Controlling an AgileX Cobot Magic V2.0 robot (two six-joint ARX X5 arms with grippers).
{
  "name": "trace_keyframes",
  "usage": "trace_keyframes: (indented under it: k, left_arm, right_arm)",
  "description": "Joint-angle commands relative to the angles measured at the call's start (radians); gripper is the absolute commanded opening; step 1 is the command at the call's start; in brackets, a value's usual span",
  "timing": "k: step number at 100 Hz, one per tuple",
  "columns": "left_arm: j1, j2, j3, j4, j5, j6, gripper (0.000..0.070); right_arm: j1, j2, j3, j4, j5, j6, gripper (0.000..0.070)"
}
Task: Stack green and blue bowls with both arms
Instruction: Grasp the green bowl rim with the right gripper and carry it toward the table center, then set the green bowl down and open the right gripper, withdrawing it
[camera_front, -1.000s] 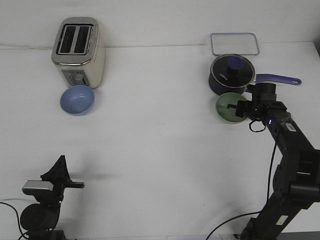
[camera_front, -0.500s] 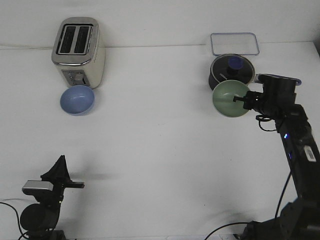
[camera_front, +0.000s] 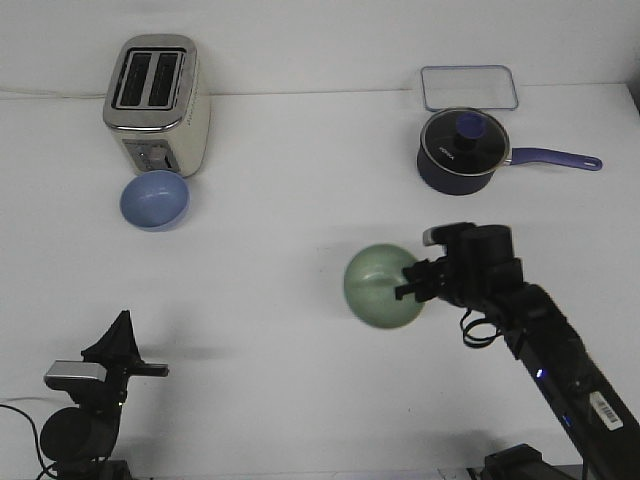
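Now blurred, pale green bowl (camera_front: 381, 285) (smooth, round) in right claw (camera_front: 412, 283).

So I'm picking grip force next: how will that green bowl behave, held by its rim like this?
The green bowl looks smooth and glossy, so it may slip in the right gripper jaws. Held at one edge only, it could pivot. It seems rigid and light, judging by its small, thin-looking form.

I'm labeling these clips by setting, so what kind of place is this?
Probably a lab tabletop staged as a kitchen: a toaster, a lidded saucepan and a blue bowl sit on a plain white table, with the right gripper carrying a green bowl.
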Motion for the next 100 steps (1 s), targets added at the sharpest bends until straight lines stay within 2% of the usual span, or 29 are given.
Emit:
trace_keyframes:
  k: [1,14,30,59,64,74,78,92,100]
  left_arm:
    - [0.001,0.001,-0.019,0.01,-0.005,-0.006,0.0015]
    - [0.001,0.001,-0.019,0.01,-0.005,-0.006,0.0015]
    - [0.001,0.001,-0.019,0.01,-0.005,-0.009,0.0015]
    - [0.001,0.001,-0.019,0.011,-0.005,-0.014,0.0015]
    - [0.001,0.001,-0.019,0.011,-0.005,-0.023,0.0015]
    - [0.001,0.001,-0.019,0.011,-0.005,-0.103,0.0015]
    - [0.001,0.001,-0.019,0.011,-0.005,-0.145,0.0014]
    - [0.001,0.002,-0.003,0.01,-0.005,-0.329,0.0012]
    - [0.001,0.002,0.018,0.001,-0.005,-0.392,0.0013]
  right_arm:
    - [0.072,0.0,-0.049,0.056,-0.004,0.096,0.0]
    - [0.208,0.021,-0.11,0.138,0.006,0.163,0.0]
    - [0.325,0.092,-0.111,0.213,0.074,0.199,0.0]
    - [0.381,0.238,-0.111,0.226,0.105,0.172,0.0001]
    - [0.381,0.252,-0.111,0.225,0.103,0.172,0.0028]
    - [0.381,0.256,-0.111,0.224,0.101,0.168,0.0245]
    - [0.381,0.253,-0.11,0.227,0.101,0.168,0.0298]
    - [0.356,0.203,-0.098,0.219,0.097,0.146,0.0307]
    - [0.327,0.134,-0.086,0.219,0.099,0.129,0.0307]
